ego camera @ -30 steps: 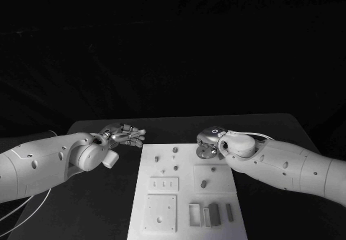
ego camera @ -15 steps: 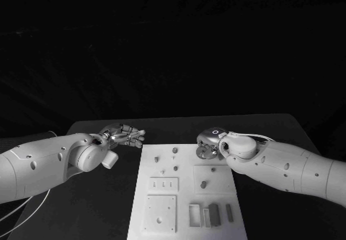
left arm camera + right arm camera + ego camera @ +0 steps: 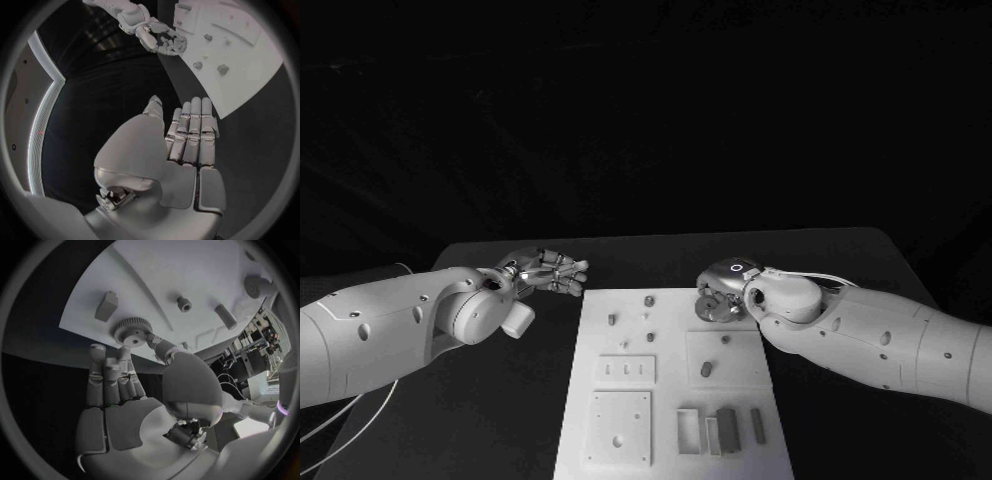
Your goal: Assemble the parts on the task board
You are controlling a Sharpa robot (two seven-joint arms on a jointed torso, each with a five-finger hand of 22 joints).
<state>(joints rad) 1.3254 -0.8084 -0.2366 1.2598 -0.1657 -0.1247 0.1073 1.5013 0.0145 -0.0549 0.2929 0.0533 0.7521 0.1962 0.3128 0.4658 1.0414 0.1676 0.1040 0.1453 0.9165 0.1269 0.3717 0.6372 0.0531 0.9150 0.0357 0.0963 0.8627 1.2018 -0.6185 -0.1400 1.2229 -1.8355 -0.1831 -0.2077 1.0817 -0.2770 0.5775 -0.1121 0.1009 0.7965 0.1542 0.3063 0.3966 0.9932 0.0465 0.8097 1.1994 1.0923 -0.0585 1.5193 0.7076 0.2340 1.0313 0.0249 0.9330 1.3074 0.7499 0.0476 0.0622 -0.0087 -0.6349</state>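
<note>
The white task board [image 3: 620,445] lies lengthwise in the middle of the black table. My right hand [image 3: 720,296] hovers over its far right corner. In the right wrist view a small toothed gear [image 3: 131,331] lies flat on the board [image 3: 187,270]. The thumb tip is at the gear's rim and the other fingertips [image 3: 97,351] are just short of it. My left hand [image 3: 547,270] hangs off the board's far left corner, fingers straight and side by side [image 3: 190,132], holding nothing. The left wrist view shows the right hand [image 3: 160,37] curled at the board's corner [image 3: 244,75].
Short pegs [image 3: 649,298] stand at the board's far end, and a small part [image 3: 707,368] sits in a square plate. Rectangular blocks [image 3: 728,425] lie at the near end. A block [image 3: 107,306] and a cylinder [image 3: 225,316] lie beyond the gear.
My right hand has risen slightly at the board's far right corner. The left hand has barely moved.
</note>
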